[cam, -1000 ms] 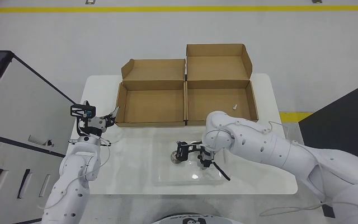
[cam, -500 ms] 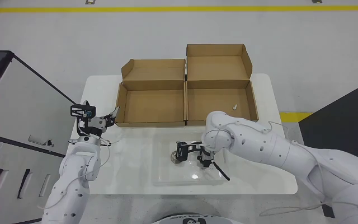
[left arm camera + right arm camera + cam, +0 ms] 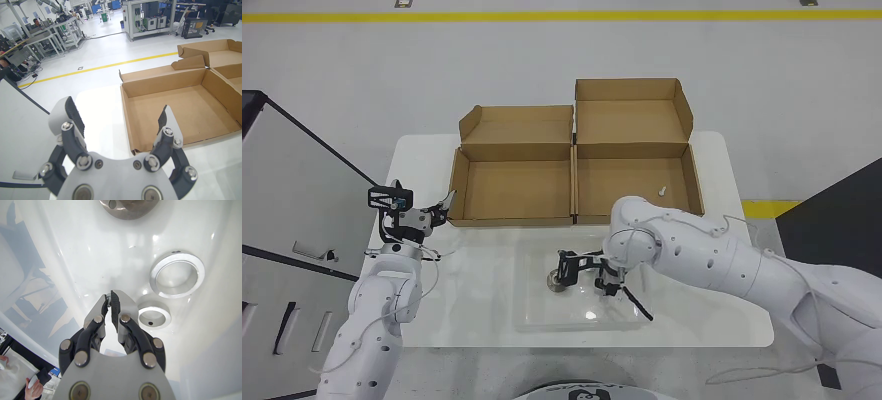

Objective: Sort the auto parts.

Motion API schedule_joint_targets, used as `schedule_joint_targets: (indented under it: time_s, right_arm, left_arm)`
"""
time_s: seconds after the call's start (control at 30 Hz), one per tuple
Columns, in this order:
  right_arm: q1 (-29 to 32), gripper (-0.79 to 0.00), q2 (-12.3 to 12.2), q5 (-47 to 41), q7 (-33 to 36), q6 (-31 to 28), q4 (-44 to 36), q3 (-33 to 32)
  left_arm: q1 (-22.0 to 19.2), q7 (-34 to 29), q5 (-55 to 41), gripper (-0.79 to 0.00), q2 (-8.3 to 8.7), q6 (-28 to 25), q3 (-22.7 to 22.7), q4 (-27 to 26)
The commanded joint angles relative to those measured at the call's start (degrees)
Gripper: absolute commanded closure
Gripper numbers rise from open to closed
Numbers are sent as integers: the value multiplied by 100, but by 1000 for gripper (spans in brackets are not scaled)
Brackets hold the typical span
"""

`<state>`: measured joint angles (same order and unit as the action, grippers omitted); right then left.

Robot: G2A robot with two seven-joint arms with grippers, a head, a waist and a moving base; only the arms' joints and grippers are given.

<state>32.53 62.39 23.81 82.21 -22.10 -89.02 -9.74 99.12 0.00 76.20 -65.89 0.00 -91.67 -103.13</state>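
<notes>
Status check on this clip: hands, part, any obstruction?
Left hand open by the left box. Right hand shut on a small screw in the tray. Big ring and small ring close beside it, clear of the screw.

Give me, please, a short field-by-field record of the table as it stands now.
right gripper: shut on a small screw, low inside the tray
left gripper: open, holding nothing, beside the left box
tray contents: large ring, small ring, flanged disc
right box: one small pale part inside
</notes>
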Motion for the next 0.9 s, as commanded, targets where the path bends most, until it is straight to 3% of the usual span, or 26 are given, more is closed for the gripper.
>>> schedule_joint_targets:
  time_s: [0.0,0.4,0.63,0.87]
  right_arm:
    - [-58,0,-24,-68,-2,-1,-35,0]
    - [-550,0,-449,-1001,-22,-20,-667,-16]
    - [-481,0,-925,-1513,-143,-139,-1136,-452]
    - [-19,0,-1499,-2018,-624,-262,-1583,-1284]
  left_arm:
    - [0,0,0,-785,0,0,0,0]
    - [0,0,0,-785,0,0,0,0]
    - [0,0,0,-785,0,0,0,0]
    - [0,0,0,-785,0,0,0,0]
